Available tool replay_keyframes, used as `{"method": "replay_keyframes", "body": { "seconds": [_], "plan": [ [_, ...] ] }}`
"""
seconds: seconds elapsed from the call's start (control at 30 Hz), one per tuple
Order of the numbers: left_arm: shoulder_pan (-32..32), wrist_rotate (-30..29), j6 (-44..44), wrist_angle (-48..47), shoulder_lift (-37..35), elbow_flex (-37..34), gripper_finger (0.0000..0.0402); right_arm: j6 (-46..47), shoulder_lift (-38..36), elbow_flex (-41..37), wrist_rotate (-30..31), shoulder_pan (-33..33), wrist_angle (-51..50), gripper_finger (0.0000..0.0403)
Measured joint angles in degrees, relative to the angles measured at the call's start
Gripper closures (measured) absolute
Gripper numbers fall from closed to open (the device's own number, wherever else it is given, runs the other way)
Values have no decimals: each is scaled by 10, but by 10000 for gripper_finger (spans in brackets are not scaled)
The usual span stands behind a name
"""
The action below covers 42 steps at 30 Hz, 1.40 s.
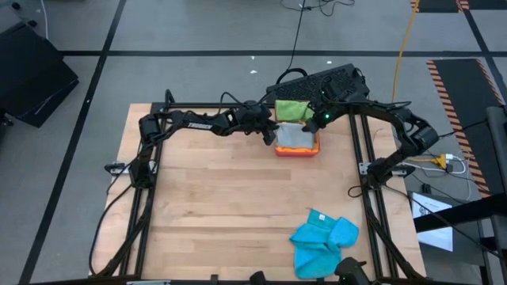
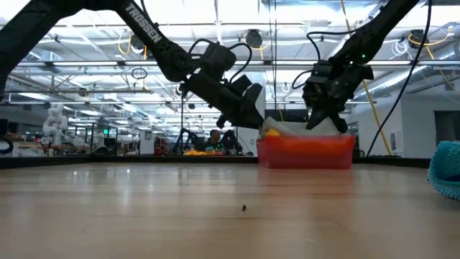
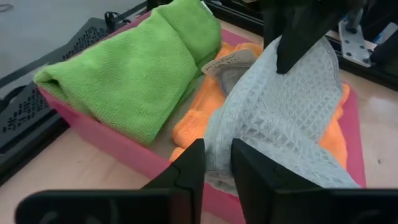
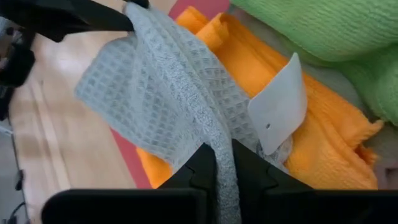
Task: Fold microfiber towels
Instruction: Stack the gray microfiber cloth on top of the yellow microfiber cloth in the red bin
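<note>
Grey towel [image 4: 168,106], blank white tag [image 4: 278,102], "TROSSEN" arm [image 2: 140,29].

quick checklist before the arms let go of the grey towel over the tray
1. Right gripper pinching the grey towel: ok, fingers closed on a fold of it.
2. Left gripper on the same towel: ok, an edge sits between its fingers; how firmly, cannot tell.
3. Towel over the pink tray: ok, it drapes above the orange towel.
4. Towel folded flat: not ok, twisted and bunched.
5. Green towel clear of the drop spot: ok, at the tray's far side.
6. Blue towels waiting: ok, heaped near the table's front edge.
</note>
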Motion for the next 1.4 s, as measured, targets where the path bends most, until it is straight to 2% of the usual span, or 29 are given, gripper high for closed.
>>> {"method": "replay_keyframes", "body": {
  "seconds": [0.13,0.3,0.43,0.57,0.83,1.03,1.2,1.3,1.4],
  "plan": [
    [-9,-9,12,-3,0,0,302,-7,0,0,1,0,1,356],
    [-13,-18,-8,-2,0,0,274,-2,0,0,38,0,1,298],
    [-12,-20,-53,-25,-7,0,269,14,0,0,61,0,-2,251],
    [-12,-51,-64,-76,-32,0,268,30,-1,0,78,0,-3,223],
    [-12,-79,-50,-147,-88,0,268,55,-34,0,122,2,-8,213],
    [-11,-80,-61,-158,-109,0,268,39,-40,0,176,8,-30,203],
    [-14,-84,-80,-198,-155,0,268,41,-67,24,178,10,-33,184],
    [-20,-110,-83,-237,-194,1,268,45,-79,46,177,11,-26,182],
    [-27,-148,-82,-275,-230,0,268,47,-82,54,126,18,19,193]
  ]
}}
